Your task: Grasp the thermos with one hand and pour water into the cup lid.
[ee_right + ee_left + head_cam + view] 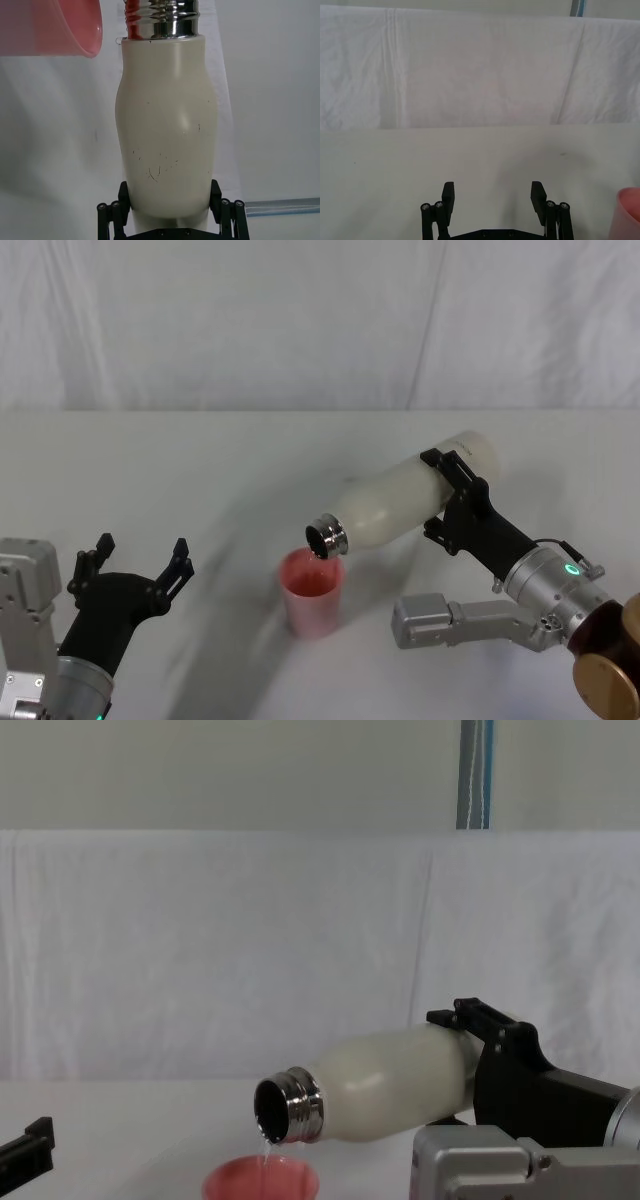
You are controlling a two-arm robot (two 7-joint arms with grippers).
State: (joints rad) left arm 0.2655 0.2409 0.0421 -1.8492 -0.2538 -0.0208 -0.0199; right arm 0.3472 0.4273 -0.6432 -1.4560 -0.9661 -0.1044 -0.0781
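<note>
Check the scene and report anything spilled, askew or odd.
Nothing stands out. The thermos is tilted on purpose, held by the right gripper, its steel neck over the upright cup lid; a thin stream falls into it in the chest view. No spill on the table. The left gripper waits open.

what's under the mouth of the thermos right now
The pink cup lid stands directly under the tilted thermos mouth, a thin water stream falling into it. The water level inside isn't visible.

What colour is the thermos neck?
Shiny silver steel, threaded; the thermos neck shows best in the right wrist view.
</note>
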